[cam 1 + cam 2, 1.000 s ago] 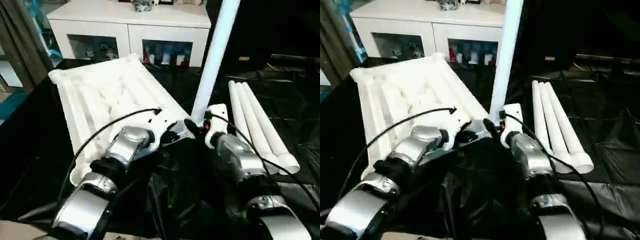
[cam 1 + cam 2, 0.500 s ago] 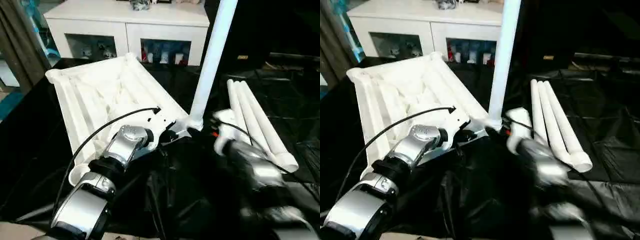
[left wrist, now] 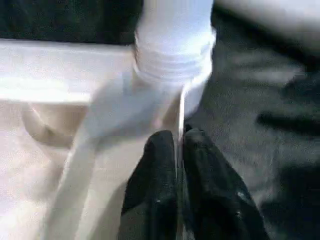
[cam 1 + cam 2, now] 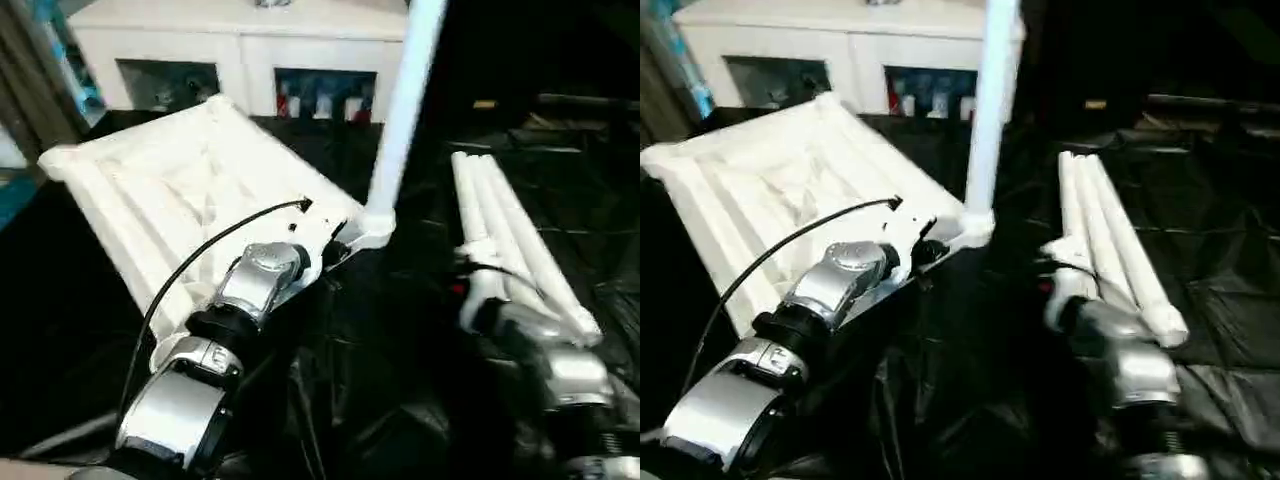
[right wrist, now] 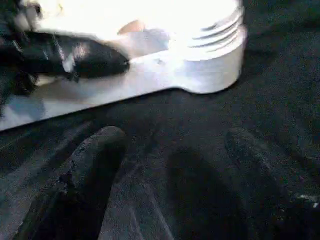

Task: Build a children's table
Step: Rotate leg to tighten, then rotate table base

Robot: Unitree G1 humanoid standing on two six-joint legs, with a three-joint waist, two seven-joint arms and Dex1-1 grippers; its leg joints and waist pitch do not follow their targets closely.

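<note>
Black sheeting (image 4: 420, 330) carries our upturned tabletop (image 4: 170, 190), one leg (image 4: 400, 110) upright in its corner socket (image 3: 172, 60), three spare legs (image 4: 510, 240) beside. Left pincer (image 3: 177, 150) pinches the rim rib; right pincer (image 5: 170, 165) gapes empty. Light, stiff, slippery plastic: grip legs mid-tube.

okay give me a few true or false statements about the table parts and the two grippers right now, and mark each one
1. One leg stands upright in a corner socket of the tabletop. True.
2. Three spare legs lie side by side on the black sheet. True.
3. The right gripper is clamped on the upright leg. False: it is open and apart from it.
4. The left gripper hangs clear of the tabletop. False: its fingers pinch a thin rib by the socket.
</note>
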